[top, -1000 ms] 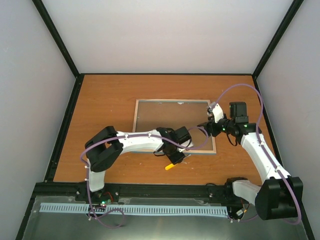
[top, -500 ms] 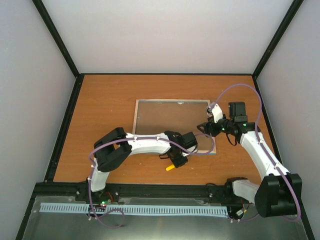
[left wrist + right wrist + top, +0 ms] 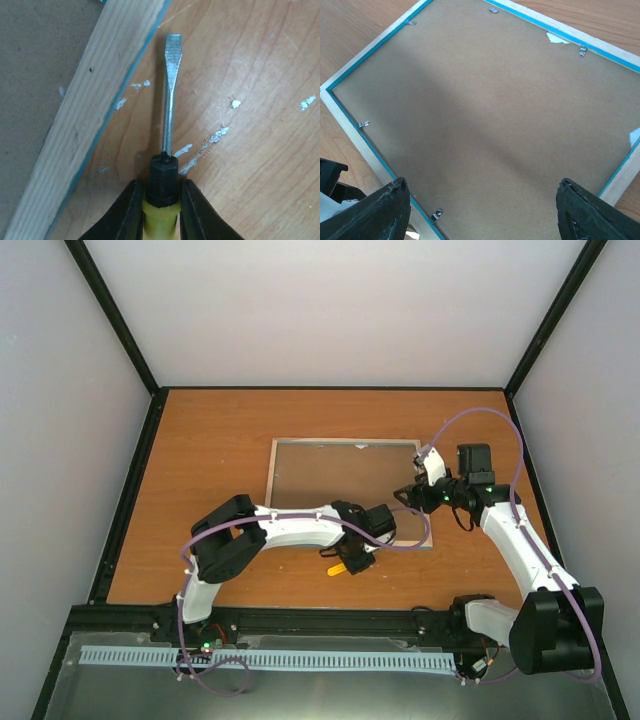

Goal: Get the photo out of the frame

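Frame [image 3: 345,490] face-down on wooden table [image 3: 220,440]; pale walls [image 3: 340,310].

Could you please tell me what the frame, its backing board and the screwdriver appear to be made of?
The frame looks like pale bare wood, with grain showing on its back and a turquoise-painted edge. The backing board seems to be matte brown fibreboard, flat and grainless. The screwdriver has a dull grey metal shaft and a glossy yellow handle, probably plastic, with a black collar.
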Controlling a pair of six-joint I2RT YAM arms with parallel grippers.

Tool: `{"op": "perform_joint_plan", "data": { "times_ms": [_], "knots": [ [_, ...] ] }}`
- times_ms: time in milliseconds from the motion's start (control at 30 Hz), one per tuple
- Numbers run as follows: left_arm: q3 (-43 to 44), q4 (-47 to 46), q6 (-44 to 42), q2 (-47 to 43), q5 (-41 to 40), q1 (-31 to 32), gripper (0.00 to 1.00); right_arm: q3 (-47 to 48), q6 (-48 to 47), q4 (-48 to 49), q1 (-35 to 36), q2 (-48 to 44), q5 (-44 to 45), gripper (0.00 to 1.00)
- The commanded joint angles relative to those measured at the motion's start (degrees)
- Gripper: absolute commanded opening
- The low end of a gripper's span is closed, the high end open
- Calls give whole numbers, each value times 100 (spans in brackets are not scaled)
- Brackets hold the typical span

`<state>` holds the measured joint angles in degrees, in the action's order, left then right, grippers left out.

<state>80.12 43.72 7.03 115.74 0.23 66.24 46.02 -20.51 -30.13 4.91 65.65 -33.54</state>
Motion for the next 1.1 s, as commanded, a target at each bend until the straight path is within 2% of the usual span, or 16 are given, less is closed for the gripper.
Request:
{"op": "perform_joint_plan", "data": {
  "times_ms": [0,167,300,533,667,733,800,1067],
  "knots": [
    [-35,54,12,-281,142,38,7,83,-19,64,-16,42,-116,77],
    [90,-95,-34,-1078,360,-20,1,347,30,-77,-60,115,-94,77],
    [158,-493,366,-1973,488,-551,1,1057,43,-459,-285,239,-255,77],
    [-322,-2334,1993,-3057,-103,-1430,1,2081,482,-805,-429,541,-955,78],
    [-996,-3770,3227,-3565,-501,-1774,1,2353,631,-726,-340,737,-1564,74],
    [-1377,-4551,3728,-3777,-715,-1855,1,2502,745,-748,-124,869,-1786,71],
    [-1534,-4903,3936,-3870,-927,-1860,1,2631,804,-832,236,977,-1947,70],
    [-1676,-5153,4357,-3983,-1124,-1860,1,2537,1166,-314,1800,1006,-1402,71]
  ]
}}
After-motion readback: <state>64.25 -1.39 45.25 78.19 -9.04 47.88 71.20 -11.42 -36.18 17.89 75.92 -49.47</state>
